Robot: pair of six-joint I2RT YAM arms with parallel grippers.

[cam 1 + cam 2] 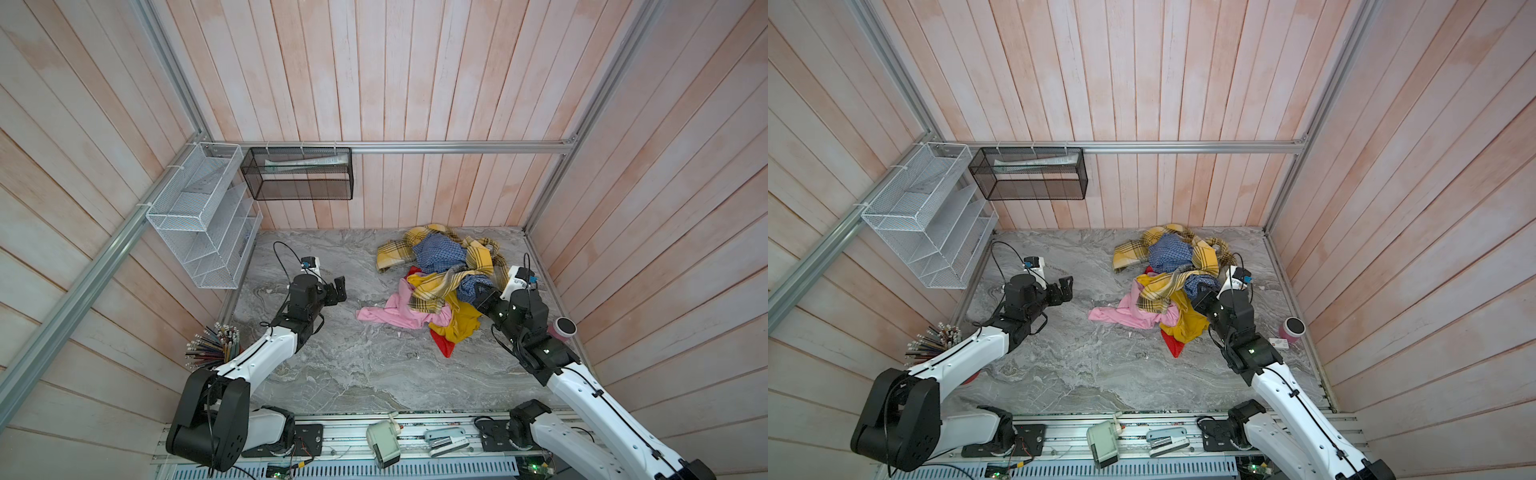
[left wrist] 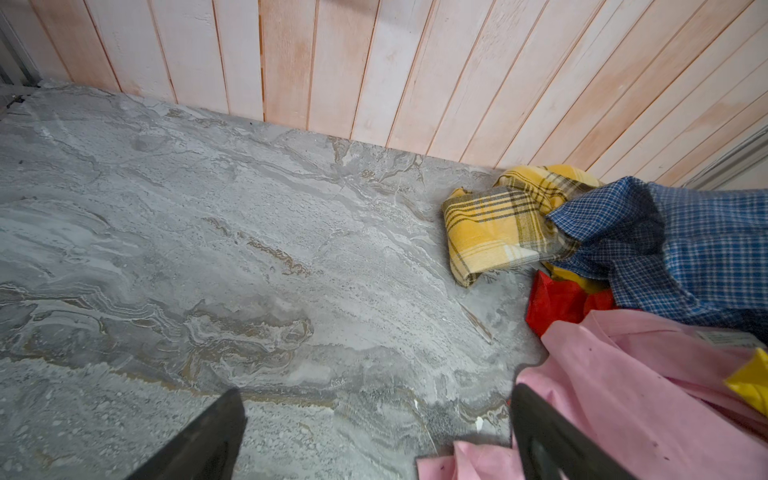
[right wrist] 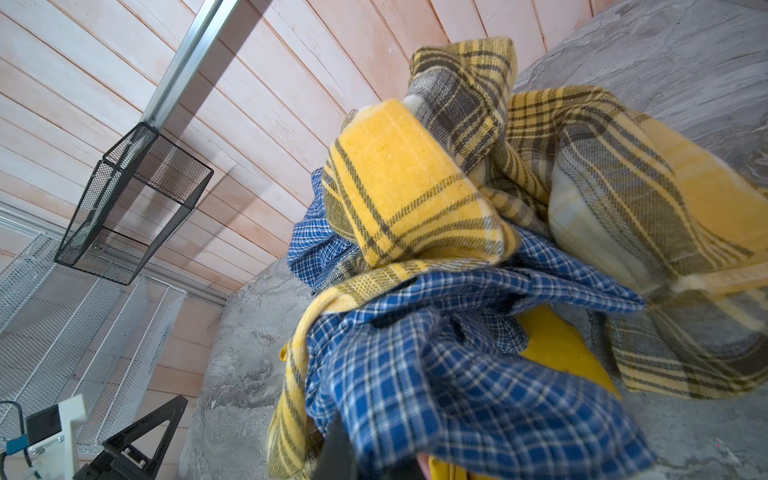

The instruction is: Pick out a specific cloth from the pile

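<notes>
Right gripper (image 1: 478, 293): pressed together, pinching a fold of the blue checked cloth (image 1: 440, 253) at the near right edge of the pile (image 1: 399, 311), far right on the table. Left gripper (image 1: 338, 291): spread, holding nothing, well left.

Risk: the yellow plaid cloth (image 1: 432, 286) drapes across the shirt and would likely drag along. The small pinch may slip.

Containers: the black mesh basket (image 1: 297, 174) holds pale papers; the cup (image 1: 216, 345) holds pencils.

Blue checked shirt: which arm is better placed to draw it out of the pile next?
Right. The right gripper is shut on the blue checked shirt in the pile, though yellow plaid cloth lies across it. The left gripper hangs open over the table, apart from the pile.
</notes>
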